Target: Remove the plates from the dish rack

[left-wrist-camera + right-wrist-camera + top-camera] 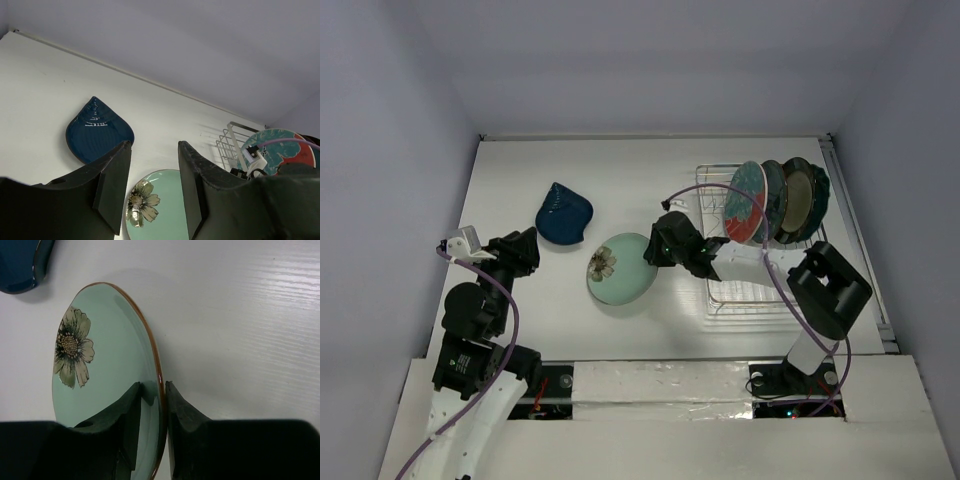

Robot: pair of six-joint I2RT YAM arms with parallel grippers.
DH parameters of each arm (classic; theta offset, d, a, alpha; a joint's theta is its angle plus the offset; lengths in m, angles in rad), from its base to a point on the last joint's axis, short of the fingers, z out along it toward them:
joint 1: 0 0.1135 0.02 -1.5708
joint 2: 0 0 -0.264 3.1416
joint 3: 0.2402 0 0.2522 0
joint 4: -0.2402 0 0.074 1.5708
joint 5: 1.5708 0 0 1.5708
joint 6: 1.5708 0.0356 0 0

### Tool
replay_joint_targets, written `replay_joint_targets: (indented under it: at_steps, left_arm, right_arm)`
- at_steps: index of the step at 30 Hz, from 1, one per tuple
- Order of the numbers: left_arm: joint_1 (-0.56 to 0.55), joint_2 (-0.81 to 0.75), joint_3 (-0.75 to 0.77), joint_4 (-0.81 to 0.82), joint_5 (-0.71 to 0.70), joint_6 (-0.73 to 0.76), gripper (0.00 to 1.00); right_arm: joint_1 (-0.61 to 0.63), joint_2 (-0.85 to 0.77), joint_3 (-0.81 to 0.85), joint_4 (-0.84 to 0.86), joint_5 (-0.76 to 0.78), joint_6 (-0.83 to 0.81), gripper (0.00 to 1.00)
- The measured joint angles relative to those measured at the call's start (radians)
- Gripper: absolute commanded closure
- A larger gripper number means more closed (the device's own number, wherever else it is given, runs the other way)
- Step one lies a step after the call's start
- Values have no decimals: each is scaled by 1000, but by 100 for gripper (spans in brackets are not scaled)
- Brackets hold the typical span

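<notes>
The chrome dish rack (752, 291) stands at the right and holds four upright plates: a teal-and-red one (745, 203), a dark teal one (775, 200), an olive-centred one (801, 198) and a dark green one. A dark blue shell-shaped plate (563, 215) lies flat on the table. My right gripper (655, 256) is shut on the right rim of a mint green plate with a flower (620, 268), low over the table left of the rack. In the right wrist view my fingers (153, 386) straddle that plate's (105, 365) brown rim. My left gripper (530, 241) is open and empty.
In the left wrist view my open gripper (154, 144) frames the mint plate (165, 205), with the blue plate (97, 131) to the left and the rack (227, 142) and teal-and-red plate (277, 147) to the right. White walls enclose the table.
</notes>
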Motion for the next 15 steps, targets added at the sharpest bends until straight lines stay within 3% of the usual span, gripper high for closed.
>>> replay_joint_targets:
  at_steps: [4,15]
  left_arm:
    - [0,0,0,0,0,0,61]
    - [0,-4,0,0,0,0,61]
  right_arm:
    - [1,32,0,39,8,20,71]
    - [2,94,-3,-3,60,10,46]
